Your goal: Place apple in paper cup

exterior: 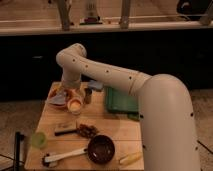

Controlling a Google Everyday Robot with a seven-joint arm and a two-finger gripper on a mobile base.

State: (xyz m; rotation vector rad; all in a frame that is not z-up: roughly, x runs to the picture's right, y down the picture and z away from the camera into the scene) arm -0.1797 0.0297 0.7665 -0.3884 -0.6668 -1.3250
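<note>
The white arm [115, 82] reaches in from the lower right, bends at upper left, and drops toward the back left of the wooden table [117, 131]. The gripper [69, 96] hangs there at centre left with its jaws spread apart, holding nothing. Just below and right of it, the apple [75, 104] sits in the mouth of the paper cup [75, 112]. I cannot tell whether the gripper touches the apple. A small metallic cup [88, 96] stands just right of the paper cup, and a green tray [120, 100] lies further right. Toward the lower left stands a light green cup [39, 140]. A dark bowl [101, 149] sits at bottom centre, with a long pale-yellow fruit [130, 158] to its right.
</note>
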